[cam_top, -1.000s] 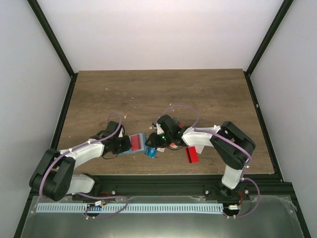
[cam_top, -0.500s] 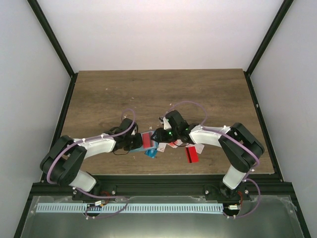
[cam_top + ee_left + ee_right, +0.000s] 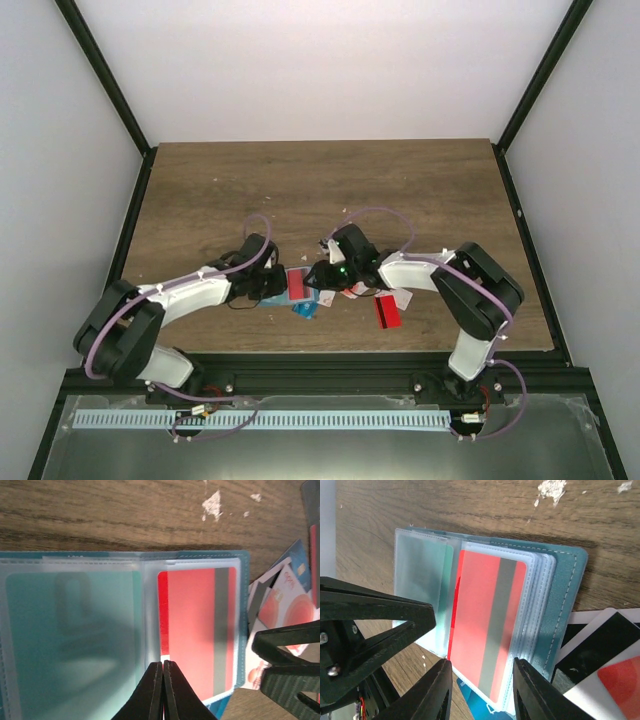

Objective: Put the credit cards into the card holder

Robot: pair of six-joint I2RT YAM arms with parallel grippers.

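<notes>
The card holder (image 3: 271,297) lies open on the table between my two grippers. Its teal cover (image 3: 567,605) carries clear sleeves. A red credit card (image 3: 195,630) with a grey stripe sits in the right sleeve, and a teal-green card (image 3: 70,630) in the left one. My left gripper (image 3: 163,663) is shut, tips at the fold beside the red card's edge. The right gripper (image 3: 482,677) is open, its fingers (image 3: 437,690) flanking the red card's (image 3: 485,630) near end. Whether they touch it I cannot tell.
Loose cards lie to the right of the holder: a blue one (image 3: 305,309), a red one with a dark stripe (image 3: 387,312), white ones (image 3: 401,298), and one white with red circles (image 3: 285,605). Black frame rails border the wooden table (image 3: 330,190).
The left arm has slid the card holder to the right, up to the right gripper. Over the last half second almost nothing has shifted.
</notes>
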